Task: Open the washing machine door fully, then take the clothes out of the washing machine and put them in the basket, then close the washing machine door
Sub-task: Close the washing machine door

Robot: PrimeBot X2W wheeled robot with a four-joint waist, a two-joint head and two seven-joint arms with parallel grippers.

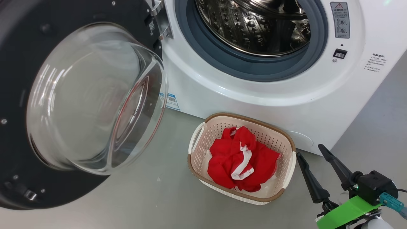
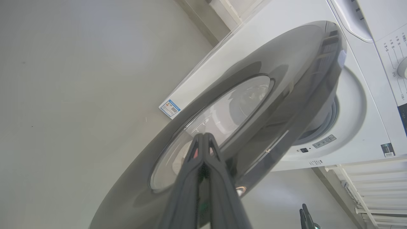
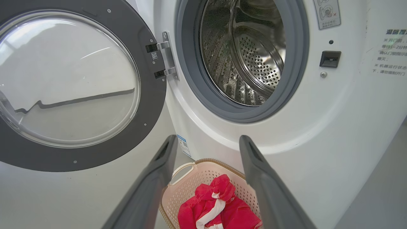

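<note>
With the clothes (image 1: 235, 156) piled in the basket (image 1: 241, 118), only the wide-open washing machine door (image 1: 19, 47) is left to be shut (left gripper (image 2: 203, 138) clenched near its outer face, right gripper (image 1: 310, 150) splayed, empty).

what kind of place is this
Probably a laundry room or a mock-up of one: a white front-loading washing machine with its door swung open, and a basket of red clothes on the grey floor before it.
</note>
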